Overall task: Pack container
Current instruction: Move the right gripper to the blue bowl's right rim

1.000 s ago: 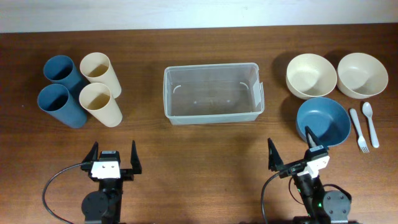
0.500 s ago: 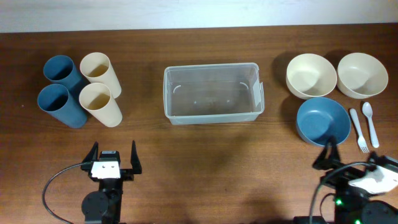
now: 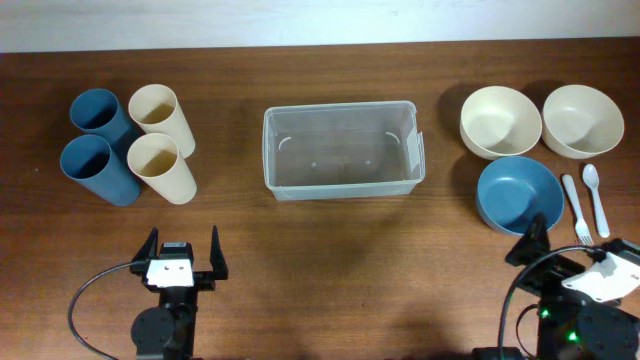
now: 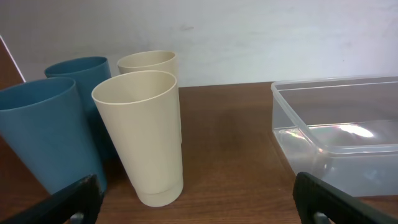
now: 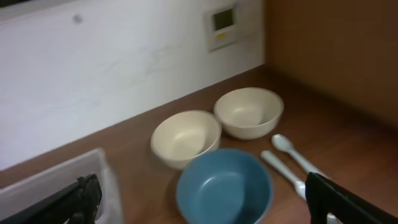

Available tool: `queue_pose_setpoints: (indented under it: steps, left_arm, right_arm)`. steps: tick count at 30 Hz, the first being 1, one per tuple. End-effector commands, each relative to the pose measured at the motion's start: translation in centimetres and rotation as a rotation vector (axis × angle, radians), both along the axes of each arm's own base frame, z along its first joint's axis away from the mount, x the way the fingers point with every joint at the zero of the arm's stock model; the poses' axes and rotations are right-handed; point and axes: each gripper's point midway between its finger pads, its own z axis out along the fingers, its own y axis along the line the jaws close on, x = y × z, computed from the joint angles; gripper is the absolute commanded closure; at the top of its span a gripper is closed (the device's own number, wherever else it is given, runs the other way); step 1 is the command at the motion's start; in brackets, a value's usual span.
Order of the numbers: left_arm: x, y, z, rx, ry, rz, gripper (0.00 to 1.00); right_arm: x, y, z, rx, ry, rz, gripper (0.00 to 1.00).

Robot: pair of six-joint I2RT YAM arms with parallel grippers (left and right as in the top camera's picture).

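Brown wooden table (image 3: pixel 330 250) by a white wall (image 4: pixel 249 37), clear container (image 3: pixel 340 188) at center. Left gripper (image 3: pixel 183 245) and right gripper (image 5: pixel 200 186) spread wide, holding nothing.

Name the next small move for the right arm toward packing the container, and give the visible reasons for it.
Probably lower the open right gripper toward the white fork right of the blue bowl. It has swung right toward that fork, and its jaws stand wide with nothing held. The container is empty, so any first piece should fit.
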Motion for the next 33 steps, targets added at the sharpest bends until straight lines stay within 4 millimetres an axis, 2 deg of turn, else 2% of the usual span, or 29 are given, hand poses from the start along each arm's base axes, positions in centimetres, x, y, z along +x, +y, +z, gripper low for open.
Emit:
queue_pose_setpoints:
  steps: [1, 6, 11, 15, 18, 21, 25, 27, 31, 33]
  left_arm:
    - [0.0, -0.1, -0.1, 0.011, 0.000, -0.009, 0.01]
    - [0.0, -0.1, -0.1, 0.011, -0.001, -0.009, 0.00]
    - [0.0, -0.1, -0.1, 0.011, 0.000, -0.009, 0.01]
    - [0.0, -0.1, -0.1, 0.011, 0.000, -0.009, 0.00]
    - [0.0, -0.1, -0.1, 0.011, -0.001, -0.009, 0.01]
    - [0.0, -0.1, -0.1, 0.011, -0.001, -0.009, 0.01]
    - [0.0, -0.1, -0.1, 0.011, -0.001, -0.009, 0.01]
    - [0.0, -0.1, -0.1, 0.011, 0.000, -0.009, 0.00]
    - [0.0, -0.1, -0.1, 0.011, 0.000, -0.009, 0.00]
    - [0.0, -0.1, -0.1, 0.011, -0.001, -0.009, 0.00]
  right_arm:
    - [0.4, 1.6, 0.5, 0.007, -0.007, 0.099, 0.01]
    - [0.2, 1.7, 1.4, 0.028, -0.016, 0.103, 0.01]
    - [0.4, -0.4, 1.0, 0.128, 0.160, -0.068, 0.01]
    - [1.9, -0.6, -0.2, 0.203, 0.347, -0.128, 0.01]
    - [2.9, -1.2, -2.0, 0.317, 0.428, -0.231, 0.01]
    - [3.0, -3.1, -4.5, 0.468, 0.455, -0.415, 0.01]
    - [1.3, -6.7, -6.7, 0.681, 0.414, -0.720, 0.01]
    - [0.8, -8.3, -7.3, 0.741, 0.400, -0.794, 0.01]
    - [-1.3, -10.1, -9.6, 0.812, 0.491, -0.920, 0.01]
    - [-1.7, -10.4, -10.9, 0.839, 0.549, -0.945, 0.01]
